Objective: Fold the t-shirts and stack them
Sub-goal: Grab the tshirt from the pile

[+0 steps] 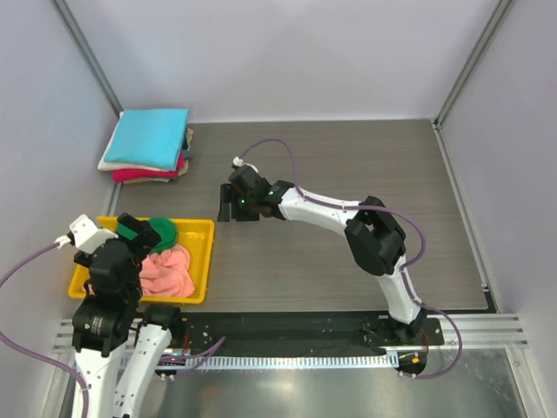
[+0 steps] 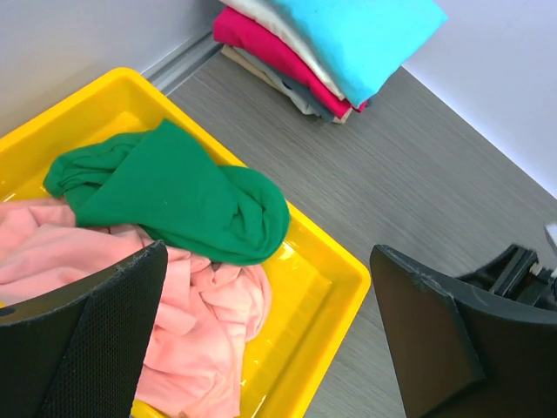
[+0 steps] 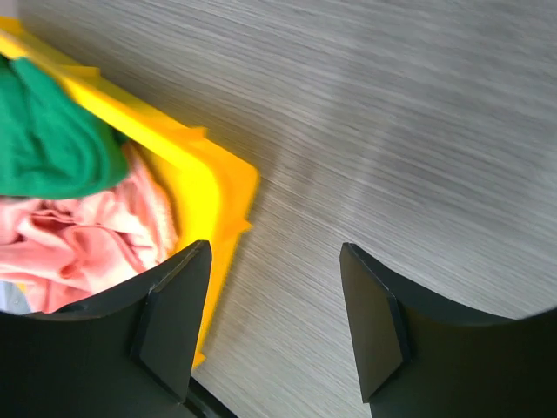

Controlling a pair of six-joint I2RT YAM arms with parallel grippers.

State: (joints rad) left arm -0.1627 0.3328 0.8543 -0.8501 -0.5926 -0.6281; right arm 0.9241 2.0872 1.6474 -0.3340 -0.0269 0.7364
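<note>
A crumpled green t-shirt (image 2: 183, 196) lies on a crumpled salmon-pink t-shirt (image 2: 204, 335) inside the yellow tray (image 2: 348, 274); both show from above, the green shirt (image 1: 158, 230) over the pink shirt (image 1: 167, 272). A folded stack (image 1: 148, 146) with a sky-blue shirt on top and red and cream below sits at the back left, also in the left wrist view (image 2: 335, 48). My left gripper (image 2: 270, 335) is open and empty over the tray. My right gripper (image 3: 278, 318) is open and empty above the bare table, just right of the tray (image 3: 209, 187).
Grey walls close in the dark wood-grain table (image 1: 348, 174) on the left, back and right. The right arm (image 1: 313, 209) stretches across the middle of the table. A metal rail (image 1: 305, 335) runs along the near edge.
</note>
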